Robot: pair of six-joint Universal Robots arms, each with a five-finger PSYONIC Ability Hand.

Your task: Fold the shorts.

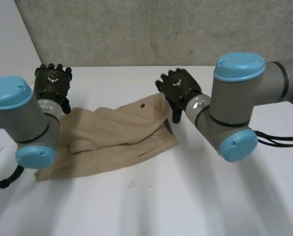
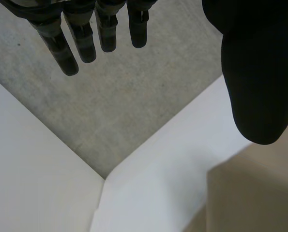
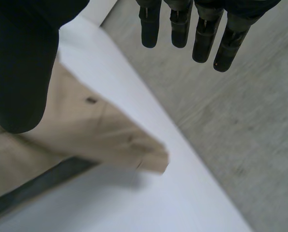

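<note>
Two black hands hover open above the far side of a white table (image 1: 195, 196), neither holding anything. The left hand (image 1: 52, 81) hangs at the far left corner of the shorts (image 1: 112, 130). In its wrist view its fingers (image 2: 85, 43) are straight and spread, the thumb (image 2: 260, 72) set well apart from them, and a tan corner of the shorts (image 2: 252, 198) lies beneath the thumb. The right hand (image 1: 179, 87) is poised at the shorts' far right edge, palm down. Its wrist view shows the fingers (image 3: 180, 29) extended over the table's edge and the thumb (image 3: 18, 72) above the cloth (image 3: 100, 130), with nothing pinched between them. Whether that thumb touches the fabric cannot be told.

Both arms are grey-jointed with light-blue caps, the left (image 1: 8, 91) and the right (image 1: 239, 66), and they reach in from either side.

The shorts are soft, matte tan cloth. They lie crumpled across the table between the hands, one layer folded over another with loose ridges. A small dark button (image 1: 143, 104) sits near the far edge. In the right wrist view one pointed corner stands slightly off the table, casting a shadow. A rough grey wall (image 1: 161, 29) rises behind the table.
</note>
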